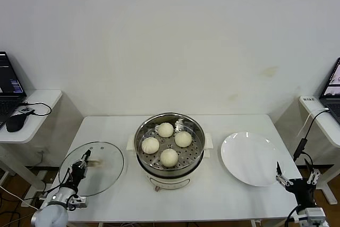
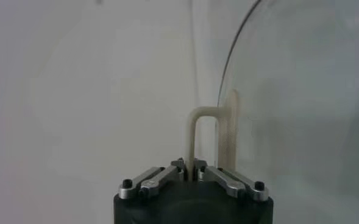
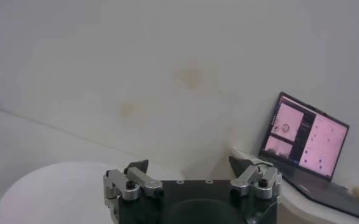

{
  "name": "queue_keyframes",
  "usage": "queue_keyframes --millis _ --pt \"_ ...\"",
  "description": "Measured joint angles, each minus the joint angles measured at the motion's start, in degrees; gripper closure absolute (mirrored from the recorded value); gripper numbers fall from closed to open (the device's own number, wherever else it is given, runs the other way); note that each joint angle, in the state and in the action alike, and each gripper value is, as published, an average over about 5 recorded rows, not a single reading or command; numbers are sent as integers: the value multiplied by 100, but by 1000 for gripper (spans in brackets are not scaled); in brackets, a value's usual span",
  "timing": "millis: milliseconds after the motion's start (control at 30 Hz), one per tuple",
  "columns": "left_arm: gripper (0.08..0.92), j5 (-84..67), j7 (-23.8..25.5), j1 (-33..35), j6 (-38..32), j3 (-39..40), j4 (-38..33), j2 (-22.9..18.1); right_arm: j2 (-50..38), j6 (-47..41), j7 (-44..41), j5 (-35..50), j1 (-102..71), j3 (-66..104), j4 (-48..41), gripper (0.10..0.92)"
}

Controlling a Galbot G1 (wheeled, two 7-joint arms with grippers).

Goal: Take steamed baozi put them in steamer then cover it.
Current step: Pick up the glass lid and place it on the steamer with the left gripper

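Note:
The steamer point(image 1: 169, 181) stands mid-table, uncovered, with several cream-white baozi point(image 1: 169, 157) on its perforated tray. The glass cover point(image 1: 101, 171) lies at the table's front left. My left gripper point(image 1: 84, 160) is over it, shut on its cream handle. In the left wrist view the jaws point(image 2: 189, 165) pinch the thin handle point(image 2: 194, 122), and the cover's glass point(image 2: 301, 109) fills the side behind it. My right gripper point(image 1: 295, 178) waits open and empty off the table's front right corner; in its wrist view its fingers point(image 3: 188, 167) stand wide apart.
A bare white plate point(image 1: 249, 158) lies right of the steamer and shows in the right wrist view point(image 3: 51, 195). Side tables flank the main table, each with a laptop point(image 1: 8, 86) point(image 3: 304, 143). A mouse point(image 1: 16, 122) and cables lie on the left one.

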Motion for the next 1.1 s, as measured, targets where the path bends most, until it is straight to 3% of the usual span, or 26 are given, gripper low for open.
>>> queue_keyframes --millis 567,800,1100 --pt "853 -752 930 900 1364 -428 -2375 224 -144 19 -18 -84 -29 -288 -42 203" --pt "853 -1287 1130 892 1774 -26 -3121 462 -108 57 8 -168 48 -461 -149 203" --pt "853 -1611 1371 373 2266 929 -3405 712 -16 115 55 -349 214 -695 -365 202"
